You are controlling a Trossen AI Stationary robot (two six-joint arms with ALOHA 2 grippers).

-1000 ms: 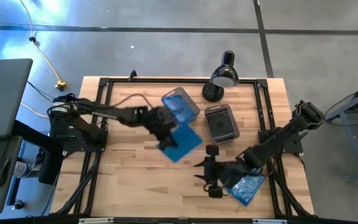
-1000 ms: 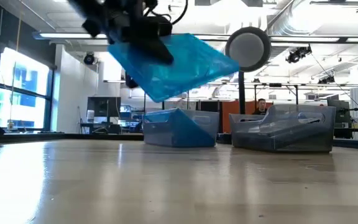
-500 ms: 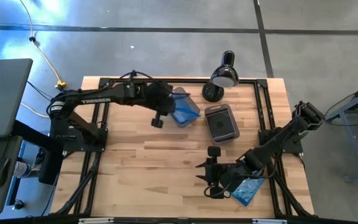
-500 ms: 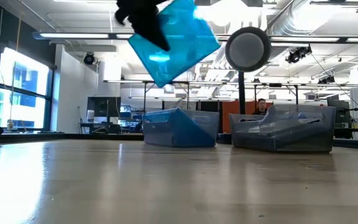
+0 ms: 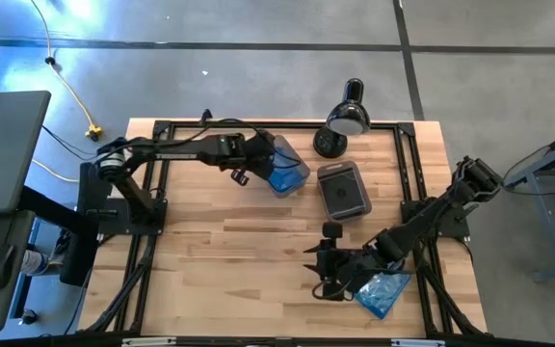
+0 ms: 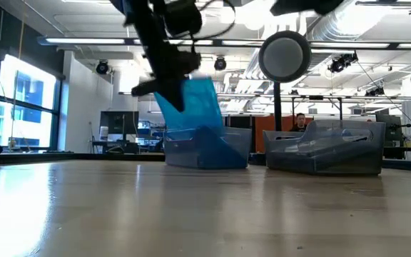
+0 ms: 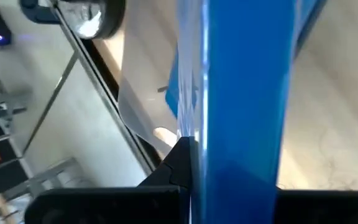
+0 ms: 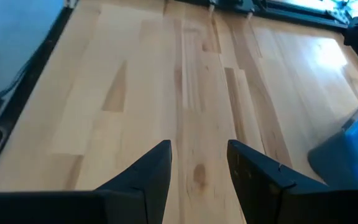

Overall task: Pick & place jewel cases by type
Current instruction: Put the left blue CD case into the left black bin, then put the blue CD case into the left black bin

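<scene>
Jewel cases are what we are sorting, and starting at the left we see the left gripper [image 5: 258,159] reached out over the left tub [image 5: 287,166], its fingers clamped on a blue jewel case [image 6: 190,107]. In the low view we see that case hanging nearly upright, its lower edge down inside the tub, where another blue case [image 6: 216,146] leans against the wall. Our left wrist view shows the held case edge-on, pinched between the dark fingers [image 7: 179,168]. Just to the right stands the second tub [image 5: 343,190], holding a dark grey case [image 5: 343,196]; behind it sits the black lamp [image 5: 347,118]. Farther right and toward the near edge of the table [image 5: 210,260], we find the right gripper [image 5: 318,273] well above bare wood, fingers [image 8: 157,165] apart and holding nothing. One more blue case [image 5: 383,292] lies flat on the table just beside that arm's wrist, well apart from both tubs.
</scene>
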